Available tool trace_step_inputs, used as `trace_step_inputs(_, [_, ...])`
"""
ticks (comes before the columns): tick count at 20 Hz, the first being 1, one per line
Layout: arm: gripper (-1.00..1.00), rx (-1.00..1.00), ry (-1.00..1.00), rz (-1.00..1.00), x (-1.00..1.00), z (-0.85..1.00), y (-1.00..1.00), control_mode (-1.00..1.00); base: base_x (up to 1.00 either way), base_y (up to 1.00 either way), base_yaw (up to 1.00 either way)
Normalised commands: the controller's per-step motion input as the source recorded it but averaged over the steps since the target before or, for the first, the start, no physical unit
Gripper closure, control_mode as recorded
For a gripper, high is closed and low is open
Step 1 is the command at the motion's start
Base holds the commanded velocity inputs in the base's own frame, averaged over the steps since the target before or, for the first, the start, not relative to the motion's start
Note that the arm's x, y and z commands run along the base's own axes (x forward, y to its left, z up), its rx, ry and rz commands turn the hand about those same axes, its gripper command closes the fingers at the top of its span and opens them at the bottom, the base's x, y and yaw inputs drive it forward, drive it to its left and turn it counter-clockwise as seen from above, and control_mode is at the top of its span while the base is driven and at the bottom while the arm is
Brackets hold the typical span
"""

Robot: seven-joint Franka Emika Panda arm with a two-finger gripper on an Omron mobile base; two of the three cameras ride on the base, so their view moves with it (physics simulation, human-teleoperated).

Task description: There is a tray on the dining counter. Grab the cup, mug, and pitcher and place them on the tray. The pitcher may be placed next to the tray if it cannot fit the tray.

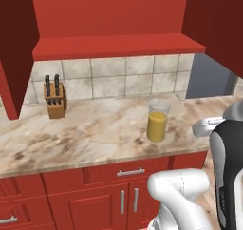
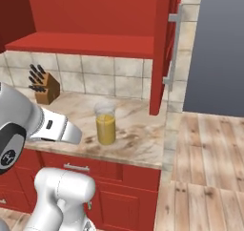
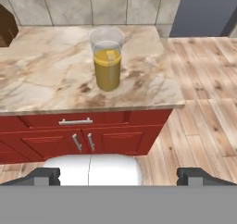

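The table (image 1: 95,134) is a wall counter with a beige-brown veined marble top over red drawers and cupboard doors with grey handles, backed by pale tiles. Two things stand on it, well apart. The pitcher (image 1: 157,120), clear glass and partly filled with orange-yellow liquid, stands upright toward the table's right end, nearer the front edge than the wall. The knife block (image 1: 55,100), brown wood with dark handles sticking up, stands far to the left, against the tiles. The marble between them is bare. Beyond the table's right end lies a wooden plank floor (image 2: 205,177).
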Motion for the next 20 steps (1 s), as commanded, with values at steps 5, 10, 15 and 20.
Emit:
trace_step_inputs(5, [-1.0, 0.0, 0.0, 0.0, 0.0, 0.0, 0.0, 1.0, 0.4, 0.05, 0.0])
trace_step_inputs(10, [-1.0, 0.0, 0.0, 0.0, 0.0, 0.0, 0.0, 1.0, 0.41, 0.0, 0.0])
trace_step_inputs(15, [-1.0, 0.0, 0.0, 0.0, 0.0, 0.0, 0.0, 1.0, 0.44, 0.0, 0.0])
trace_step_inputs(20, [-1.0, 0.0, 0.0, 0.0, 0.0, 0.0, 0.0, 1.0, 0.43, 0.0, 0.0])
